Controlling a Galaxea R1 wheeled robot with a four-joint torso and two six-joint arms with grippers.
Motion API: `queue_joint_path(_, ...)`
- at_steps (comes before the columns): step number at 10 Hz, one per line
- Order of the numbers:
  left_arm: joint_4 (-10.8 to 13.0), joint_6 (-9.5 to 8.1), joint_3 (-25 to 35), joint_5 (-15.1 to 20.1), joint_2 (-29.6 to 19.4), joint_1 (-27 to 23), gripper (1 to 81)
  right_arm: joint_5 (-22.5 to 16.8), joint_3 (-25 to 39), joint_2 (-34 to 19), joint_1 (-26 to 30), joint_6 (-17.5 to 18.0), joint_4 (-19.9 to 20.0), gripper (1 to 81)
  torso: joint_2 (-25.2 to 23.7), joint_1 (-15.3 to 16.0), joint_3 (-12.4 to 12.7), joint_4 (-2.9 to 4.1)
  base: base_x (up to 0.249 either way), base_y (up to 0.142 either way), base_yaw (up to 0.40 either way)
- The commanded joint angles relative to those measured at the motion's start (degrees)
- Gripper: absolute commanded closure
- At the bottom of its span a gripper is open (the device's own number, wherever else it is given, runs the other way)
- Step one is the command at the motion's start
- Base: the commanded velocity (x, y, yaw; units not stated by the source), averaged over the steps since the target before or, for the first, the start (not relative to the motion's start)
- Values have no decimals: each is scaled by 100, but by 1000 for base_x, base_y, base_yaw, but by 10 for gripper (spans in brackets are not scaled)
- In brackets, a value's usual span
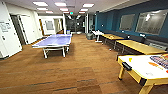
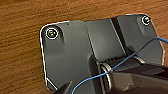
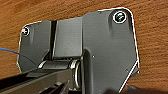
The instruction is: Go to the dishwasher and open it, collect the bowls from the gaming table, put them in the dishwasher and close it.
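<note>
Currently the head view looks down a long room with a brown wood-plank floor [image 1: 82,67]. At lower right of the frame stands the gaming table [image 1: 140,65]: glossy white top, yellow-wood sides and legs, a dark slot fitting on its near-left end. On that top, near the left edge, sits a small yellow item [image 1: 130,59], probably one of the bowls, too blurred to confirm; an orange patch [image 1: 153,64] lies further right on the top, shape unclear, beside a multicoloured printed area at the right edge of the frame. Left of centre, mid-distance, a blue ping-pong table [image 1: 53,40] on white legs. Along the right wall, which is painted teal [image 1: 110,21], a row of flat yellow-topped tables [image 1: 136,46] runs back into the room, well apart from the gaming table's near end but just behind its far side. White doors [image 1: 27,28] at upper left; ceiling light panels across the top. In both wrist views the dark mounting plate hangs over the plank floor, with a thin blue cable [image 2: 140,51] crossing the left wrist view. Left and right gripper fingers: cannot tell whether wide or narrow.
</note>
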Motion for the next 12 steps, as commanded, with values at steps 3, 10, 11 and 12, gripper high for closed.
queue_joint_path(3, -28, 6, 2, 290, 2, -311, 10, -317, -6, 25, 295, -23, 34, 10, 4, 5, 0, 0, 22, 0, 0)
queue_joint_path(10, 34, 15, 2, 290, 29, -285, 10, -317, -6, 25, 295, -14, 34, 10, 2, -4, 0, 0, 0, 0, 0)
queue_joint_path(11, 34, 24, 2, 290, 20, -285, 10, -317, -15, 25, 286, -14, 35, 10, 2, -4, 0, 0, 0, 0, 0)
queue_joint_path(12, 34, 24, 2, 290, 20, -285, 10, -317, -15, 16, 287, -14, 43, 10, 2, -4, 0, 0, 0, 0, 0)
